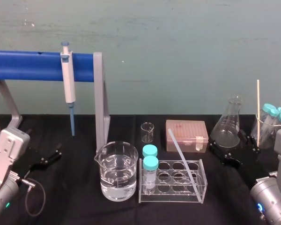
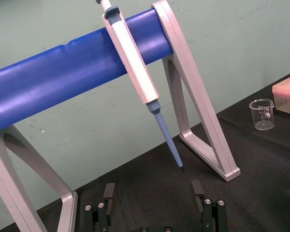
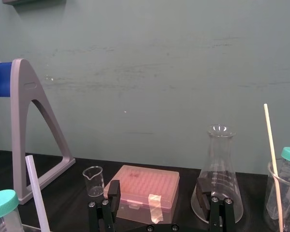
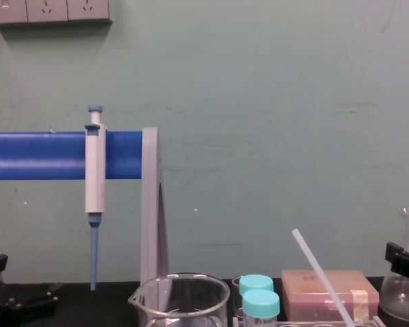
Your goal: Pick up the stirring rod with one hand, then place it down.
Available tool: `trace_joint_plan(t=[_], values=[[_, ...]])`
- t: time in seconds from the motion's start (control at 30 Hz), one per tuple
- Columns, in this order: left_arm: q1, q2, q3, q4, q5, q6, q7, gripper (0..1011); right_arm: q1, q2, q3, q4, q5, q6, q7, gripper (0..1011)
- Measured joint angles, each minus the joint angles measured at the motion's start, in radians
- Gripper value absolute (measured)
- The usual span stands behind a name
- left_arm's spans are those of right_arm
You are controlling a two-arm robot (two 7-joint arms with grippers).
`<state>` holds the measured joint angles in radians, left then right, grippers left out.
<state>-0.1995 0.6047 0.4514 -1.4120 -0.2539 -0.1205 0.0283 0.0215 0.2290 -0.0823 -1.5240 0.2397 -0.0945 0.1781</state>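
Note:
The stirring rod (image 1: 181, 157) is a milky-white translucent rod that leans in the clear tube rack (image 1: 202, 190), its top tilted to the back left. It also rises at the lower edge of the right wrist view (image 3: 36, 195) and of the chest view (image 4: 322, 274). My right gripper (image 1: 235, 147) hovers open in front of the conical flask, to the right of the rack and apart from the rod; its fingers (image 3: 113, 190) hold nothing. At the table's left, my left gripper (image 1: 46, 158) is open and empty, its fingers (image 2: 108, 192) facing the pipette stand.
A white-and-blue pipette (image 1: 69, 86) hangs on the blue-barred stand (image 1: 99, 93). A beaker of water (image 1: 116, 172) and two teal-capped vials (image 1: 150, 169) sit left of the rod. Behind are a small beaker (image 1: 147, 131), a pink tip box (image 1: 187, 135) and a flask (image 1: 227, 124). A thin cream stick (image 1: 258, 107) stands at the far right.

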Motion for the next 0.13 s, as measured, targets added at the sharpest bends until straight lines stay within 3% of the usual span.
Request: trace_joint_plan(t=[0.13], values=[[0.000, 0.000, 0.000, 0.000, 0.000, 0.000, 0.000, 1000, 0.000, 0.000, 0.000, 0.000, 0.000, -0.001, 0.000, 1000]])
